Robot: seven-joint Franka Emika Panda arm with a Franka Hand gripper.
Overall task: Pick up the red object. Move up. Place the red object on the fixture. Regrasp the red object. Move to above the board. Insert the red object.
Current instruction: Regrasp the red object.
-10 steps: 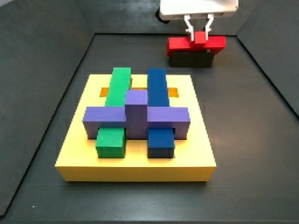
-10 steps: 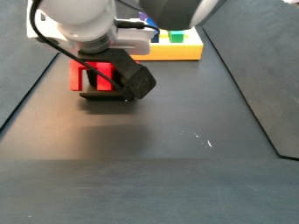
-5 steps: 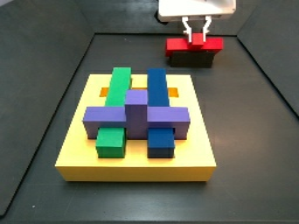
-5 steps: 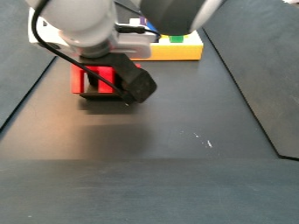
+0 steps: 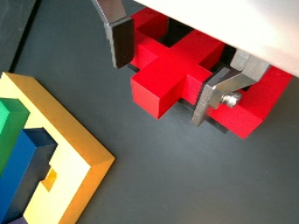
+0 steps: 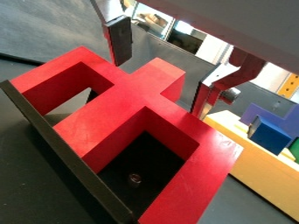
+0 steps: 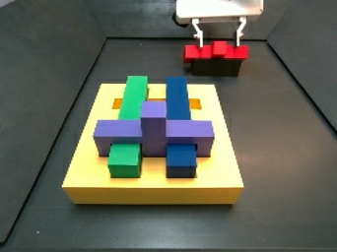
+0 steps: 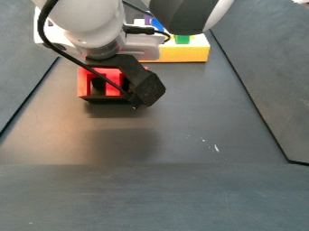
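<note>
The red object (image 7: 216, 51) rests on the dark fixture (image 7: 215, 68) at the far end of the floor, its legs pointing down and its centre stub pointing up. My gripper (image 7: 219, 37) hangs just above it. In both wrist views the gripper (image 5: 167, 70) (image 6: 166, 66) is open, with a finger (image 5: 121, 39) on each side of the red object's centre stub (image 6: 149, 80) and a gap at each pad. In a side view the arm covers most of the red object (image 8: 101, 83) and the fixture (image 8: 111, 98).
The yellow board (image 7: 93, 175) lies nearer the front with a green bar (image 7: 133, 94), a blue bar (image 7: 176, 98) and a purple block (image 7: 154, 128) on it. Its corner shows in a wrist view (image 5: 73, 166). Raised dark walls edge the floor.
The fingers, shut on the red object's centre stub before, have spread apart and let it go. The red object stays on the fixture.
</note>
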